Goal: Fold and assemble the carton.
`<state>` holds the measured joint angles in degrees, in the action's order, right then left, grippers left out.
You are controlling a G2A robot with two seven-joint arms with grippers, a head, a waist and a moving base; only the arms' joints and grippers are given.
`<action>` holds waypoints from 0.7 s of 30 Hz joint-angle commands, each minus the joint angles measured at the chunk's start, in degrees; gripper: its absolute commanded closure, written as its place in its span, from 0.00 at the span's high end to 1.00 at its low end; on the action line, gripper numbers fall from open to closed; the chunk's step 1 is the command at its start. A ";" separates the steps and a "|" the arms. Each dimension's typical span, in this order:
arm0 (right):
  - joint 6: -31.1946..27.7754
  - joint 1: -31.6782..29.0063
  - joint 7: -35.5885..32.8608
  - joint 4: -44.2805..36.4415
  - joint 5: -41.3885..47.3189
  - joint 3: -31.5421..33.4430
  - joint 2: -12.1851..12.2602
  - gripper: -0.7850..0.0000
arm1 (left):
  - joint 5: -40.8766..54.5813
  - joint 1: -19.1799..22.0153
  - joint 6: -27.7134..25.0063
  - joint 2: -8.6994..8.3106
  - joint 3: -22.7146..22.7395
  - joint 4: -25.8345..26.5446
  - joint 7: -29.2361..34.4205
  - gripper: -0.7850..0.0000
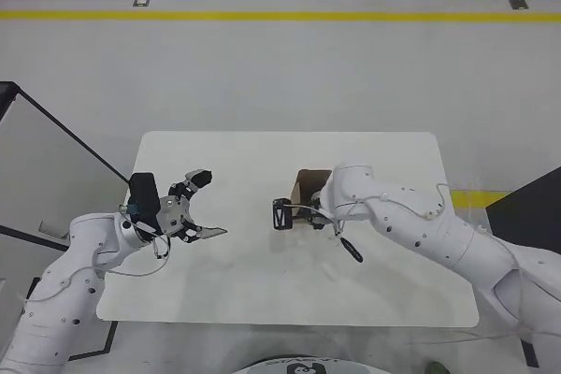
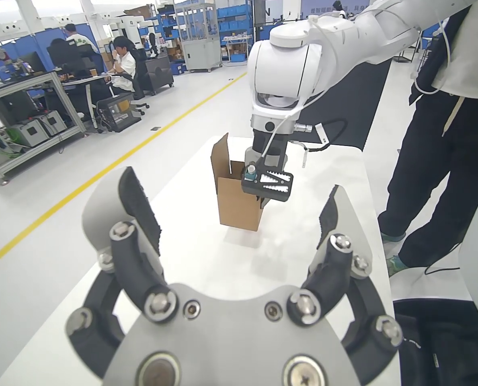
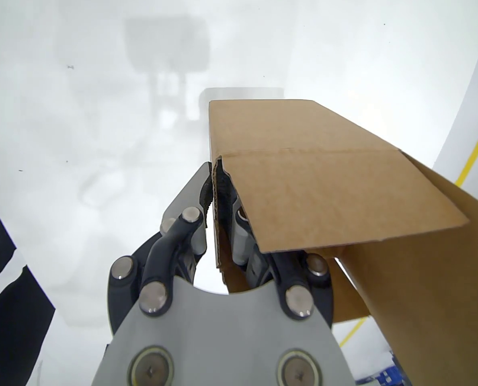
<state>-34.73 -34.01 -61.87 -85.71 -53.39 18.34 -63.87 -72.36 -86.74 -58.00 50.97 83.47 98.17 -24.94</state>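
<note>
At the left of the white table [image 1: 374, 280], the left end effector [image 1: 208, 203] is held spread wide, with nothing in it. Toward the middle, the right end effector [image 1: 282, 214] is clamped on an upper edge of the carton [image 1: 307, 179], held upright just above the table. Plain brown board is seen, one top flap raised. Flap folding seems in hand; next, the flaps must be pressed inward.
</note>
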 commanded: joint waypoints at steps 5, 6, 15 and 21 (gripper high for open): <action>0.51 0.29 1.35 3.15 -1.75 -1.43 -2.20 0.00 | 0.00 0.00 0.00 0.00 0.00 0.00 0.00 1.00; 0.60 0.31 1.49 3.68 -1.79 -1.62 -2.58 0.00 | 0.00 0.00 0.00 0.00 0.00 0.00 0.00 1.00; 0.66 0.33 1.57 7.81 -1.88 -3.18 -5.80 0.00 | 0.00 0.00 0.00 0.00 0.00 0.00 0.00 1.00; 0.84 0.09 1.53 8.96 -2.15 -3.28 -7.00 0.36 | 0.00 0.00 0.00 0.00 0.00 0.00 0.00 1.00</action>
<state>-33.96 -33.88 -60.34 -76.84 -55.53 15.01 -70.77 -72.36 -86.74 -58.00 50.97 83.47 98.17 -24.94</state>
